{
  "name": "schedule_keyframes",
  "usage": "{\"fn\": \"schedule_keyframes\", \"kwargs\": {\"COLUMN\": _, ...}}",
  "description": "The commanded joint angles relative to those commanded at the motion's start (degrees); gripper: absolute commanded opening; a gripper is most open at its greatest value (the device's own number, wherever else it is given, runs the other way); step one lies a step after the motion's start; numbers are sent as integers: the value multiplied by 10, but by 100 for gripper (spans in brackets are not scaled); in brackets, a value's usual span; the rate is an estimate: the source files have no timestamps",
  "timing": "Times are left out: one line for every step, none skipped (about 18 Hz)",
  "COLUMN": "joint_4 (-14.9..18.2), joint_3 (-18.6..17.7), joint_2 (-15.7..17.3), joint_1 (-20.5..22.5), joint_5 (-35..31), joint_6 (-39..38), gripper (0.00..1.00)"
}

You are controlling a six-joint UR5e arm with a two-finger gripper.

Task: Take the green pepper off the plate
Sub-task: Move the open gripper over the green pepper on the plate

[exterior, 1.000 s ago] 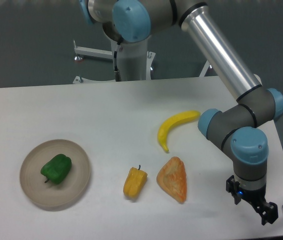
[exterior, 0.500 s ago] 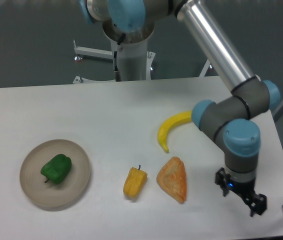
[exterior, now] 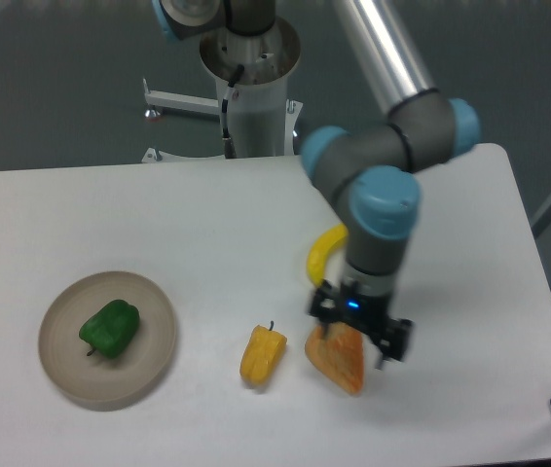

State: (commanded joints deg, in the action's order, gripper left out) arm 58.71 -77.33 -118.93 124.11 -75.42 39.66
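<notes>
Task barely begun, pick not yet done: green pepper [exterior: 110, 329] sits on the plate [exterior: 157, 313], about at plate centre, untouched. Gripper [exterior: 358, 334] hangs well right of the plate, over the orange wedge [exterior: 339, 362], w/ yellow pepper [exterior: 262, 354] between it and the plate. Jaws spread apart, nothing held. Left to do: reach, descend, grasp, lift. Banana [exterior: 322, 261] partly hidden behind the wrist; fingertips small, hard to make out.

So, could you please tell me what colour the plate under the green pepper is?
Beige-tan, seen in the fixed camera view: the plate holds the green pepper.
</notes>
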Motion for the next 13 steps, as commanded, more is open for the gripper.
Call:
{"fn": "schedule_keyframes", "kwargs": {"joint_4": -1, "joint_3": -11, "joint_2": 11, "joint_1": -11, "joint_5": 5, "joint_6": -22, "gripper": 100}}
{"fn": "schedule_keyframes", "kwargs": {"joint_4": -3, "joint_3": -24, "joint_2": 19, "joint_1": -26, "joint_5": 8, "joint_6": -42, "gripper": 100}}
{"fn": "schedule_keyframes", "kwargs": {"joint_4": -4, "joint_3": -31, "joint_2": 24, "joint_1": -42, "joint_5": 8, "joint_6": -62, "gripper": 100}}
{"fn": "schedule_keyframes", "kwargs": {"joint_4": -5, "joint_3": -36, "joint_2": 26, "joint_1": -59, "joint_5": 8, "joint_6": -82, "gripper": 100}}
{"fn": "schedule_keyframes", "kwargs": {"joint_4": -7, "joint_3": -40, "joint_2": 26, "joint_1": -73, "joint_5": 6, "joint_6": -100, "gripper": 100}}
{"fn": "schedule_keyframes", "kwargs": {"joint_4": -8, "joint_3": -45, "joint_2": 25, "joint_1": -88, "joint_5": 5, "joint_6": -121, "gripper": 100}}
{"fn": "schedule_keyframes", "kwargs": {"joint_4": -10, "joint_3": -48, "joint_2": 22, "joint_1": -102, "joint_5": 4, "joint_6": -141, "gripper": 100}}
{"fn": "schedule_keyframes", "kwargs": {"joint_4": -12, "joint_3": -54, "joint_2": 19, "joint_1": -114, "joint_5": 3, "joint_6": -155, "gripper": 100}}
{"fn": "schedule_keyframes", "kwargs": {"joint_4": -22, "joint_3": -57, "joint_2": 15, "joint_1": -120, "joint_5": 2, "joint_6": -160, "gripper": 100}}
{"fn": "schedule_keyframes", "kwargs": {"joint_4": -34, "joint_3": -62, "joint_2": 12, "joint_1": -128, "joint_5": 2, "joint_6": -162, "gripper": 100}}
{"fn": "schedule_keyframes", "kwargs": {"joint_4": -41, "joint_3": -69, "joint_2": 12, "joint_1": -139, "joint_5": 2, "joint_6": -165, "gripper": 100}}
{"fn": "schedule_keyframes", "kwargs": {"joint_4": -44, "joint_3": -76, "joint_2": 12, "joint_1": -147, "joint_5": 2, "joint_6": -167, "gripper": 100}}
{"fn": "schedule_keyframes", "kwargs": {"joint_4": -46, "joint_3": -83, "joint_2": 12, "joint_1": -151, "joint_5": 2, "joint_6": -167, "gripper": 100}}
